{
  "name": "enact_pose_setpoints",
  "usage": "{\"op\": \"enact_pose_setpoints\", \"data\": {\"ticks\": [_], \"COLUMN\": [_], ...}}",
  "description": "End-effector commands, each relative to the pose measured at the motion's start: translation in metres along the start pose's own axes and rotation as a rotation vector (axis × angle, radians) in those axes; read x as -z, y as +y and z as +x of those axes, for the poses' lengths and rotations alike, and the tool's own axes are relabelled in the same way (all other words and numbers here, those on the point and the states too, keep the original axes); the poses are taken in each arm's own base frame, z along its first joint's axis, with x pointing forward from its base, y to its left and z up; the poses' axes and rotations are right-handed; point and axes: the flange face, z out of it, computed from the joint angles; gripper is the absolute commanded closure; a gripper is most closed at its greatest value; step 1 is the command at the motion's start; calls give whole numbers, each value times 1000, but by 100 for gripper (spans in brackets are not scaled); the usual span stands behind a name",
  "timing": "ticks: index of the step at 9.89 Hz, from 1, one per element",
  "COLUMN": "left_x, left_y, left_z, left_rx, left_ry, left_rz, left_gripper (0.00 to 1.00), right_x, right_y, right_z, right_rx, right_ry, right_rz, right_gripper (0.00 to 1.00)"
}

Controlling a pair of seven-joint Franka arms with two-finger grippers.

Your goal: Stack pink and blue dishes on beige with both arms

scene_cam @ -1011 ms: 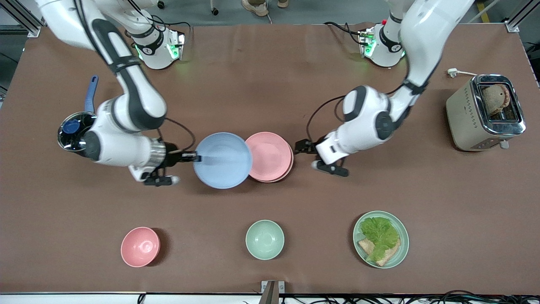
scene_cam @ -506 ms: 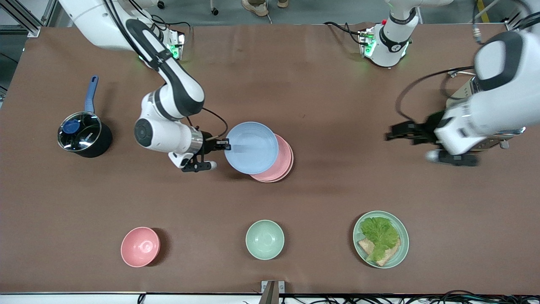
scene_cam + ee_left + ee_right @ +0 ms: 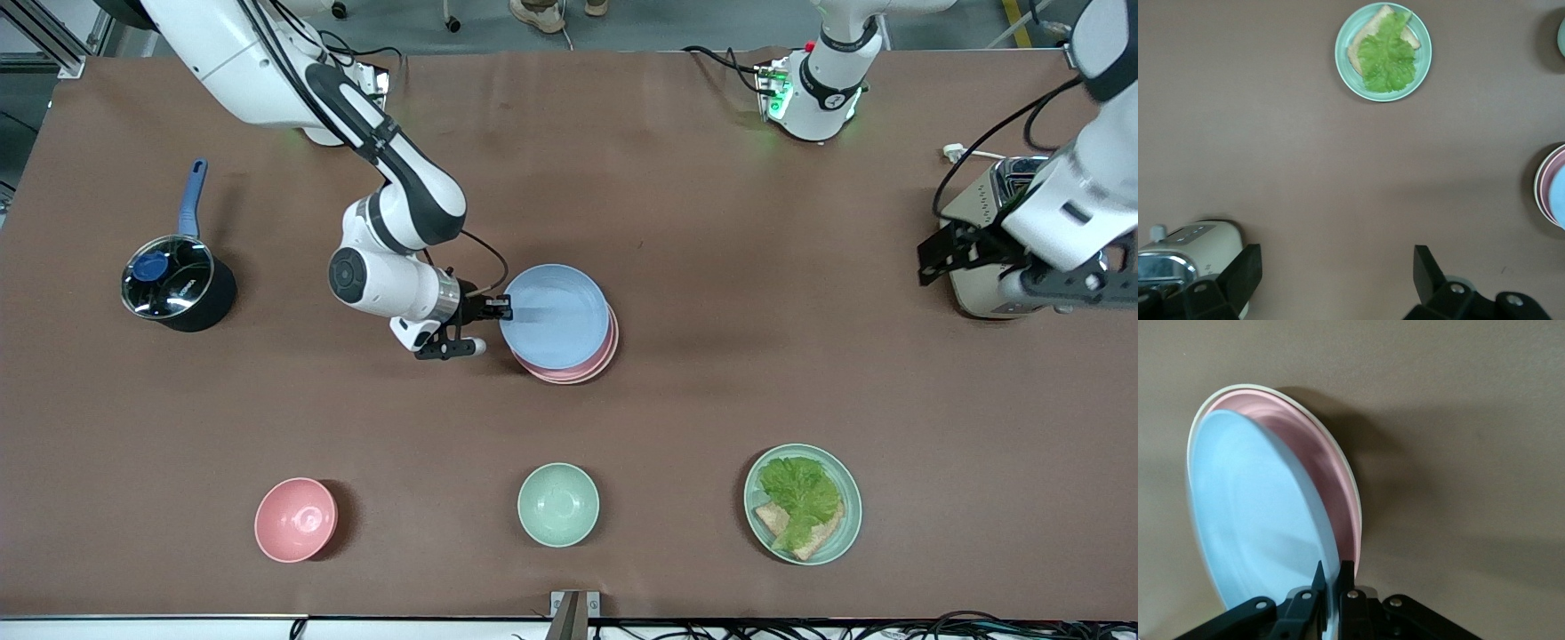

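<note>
Mid-tabletop, the right gripper (image 3: pixel 503 308) pinches the rim of the blue plate (image 3: pixel 556 316), which has shifted to sit almost squarely over the pink plate (image 3: pixel 594 359) on the beige plate (image 3: pixel 1338 457). Left gripper (image 3: pixel 933 260), jaws wide, has pulled away to above the toaster (image 3: pixel 973 298) at the left arm's end.

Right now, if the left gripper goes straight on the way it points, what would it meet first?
The left gripper, open and up over the cream metal toaster, points down at bare brown table beside the toaster. It would probably meet the table first; depth is unclear.
</note>
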Motion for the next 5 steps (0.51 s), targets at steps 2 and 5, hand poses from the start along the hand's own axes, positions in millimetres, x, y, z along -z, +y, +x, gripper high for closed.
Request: {"op": "enact_pose_setpoints", "data": {"ticks": [2, 5], "left_x": [12, 62], "left_y": [-11, -21], "left_z": [-19, -26], "left_rx": [28, 35], "left_ry": [16, 41], "left_rz": [28, 27], "left_gripper": [0, 0], "right_x": [6, 95], "right_y": [-2, -4], "right_z": [1, 11], "right_rx": [-9, 2], "right_ry": [10, 88], "right_rz": [8, 0], "right_gripper": [0, 0]}}
